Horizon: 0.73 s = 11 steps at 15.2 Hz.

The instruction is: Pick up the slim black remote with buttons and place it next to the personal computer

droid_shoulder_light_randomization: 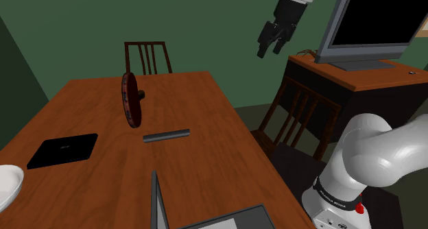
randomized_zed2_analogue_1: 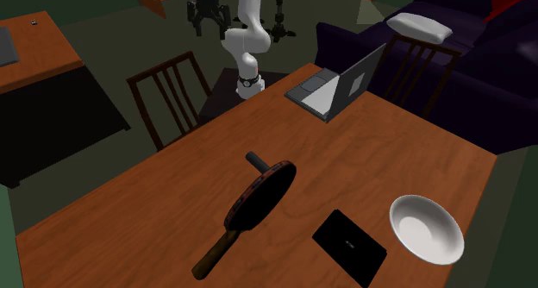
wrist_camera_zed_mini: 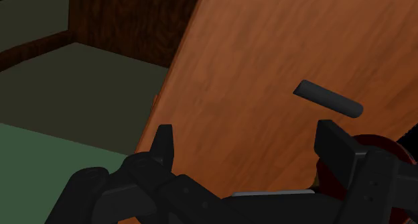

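Seen from beside the stand: the gripper (droid_shoulder_light_randomization: 271,46) hangs high, out past the edge of the table (droid_shoulder_light_randomization: 212,104) toward the side desk. Its jaws are spread and empty, and in the wrist view the fingers (wrist_camera_zed_mini: 335,149) stand well apart.

The remote (droid_shoulder_light_randomization: 167,135) lies flat near the middle of the table. It is a slim dark bar, and one end sits just beside an upright red paddle (droid_shoulder_light_randomization: 130,101). No buttons can be made out from here.

The remote looks light and rigid with smooth sides, so a pinch across its narrow width at mid-length should carry it level. The paddle crowds one end, while the other end and both long sides lie open.

The laptop (randomized_zed2_analogue_1: 332,86), taken to be the computer meant, sits at the table end nearest the stand, with bare wood beside it. A black slab (droid_shoulder_light_randomization: 63,150) and a white bowl (droid_shoulder_light_randomization: 7,183) lie well apart from that route.
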{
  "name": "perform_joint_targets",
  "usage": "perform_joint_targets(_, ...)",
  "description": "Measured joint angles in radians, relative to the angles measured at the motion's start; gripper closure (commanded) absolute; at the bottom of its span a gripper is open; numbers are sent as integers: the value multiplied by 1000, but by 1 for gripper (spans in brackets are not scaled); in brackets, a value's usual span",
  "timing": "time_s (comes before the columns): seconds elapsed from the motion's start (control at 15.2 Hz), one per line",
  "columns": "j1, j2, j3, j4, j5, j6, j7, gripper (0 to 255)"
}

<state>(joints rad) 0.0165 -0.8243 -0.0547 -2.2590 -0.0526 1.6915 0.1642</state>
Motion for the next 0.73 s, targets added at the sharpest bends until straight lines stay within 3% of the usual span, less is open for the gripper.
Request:
perform_joint_targets(0.26, 24, 62, -12, 1, 3, 46, -44, 0)
perform_joint_targets(0.73, 101, 302, -54, 55, 22, 179, -205, 0)
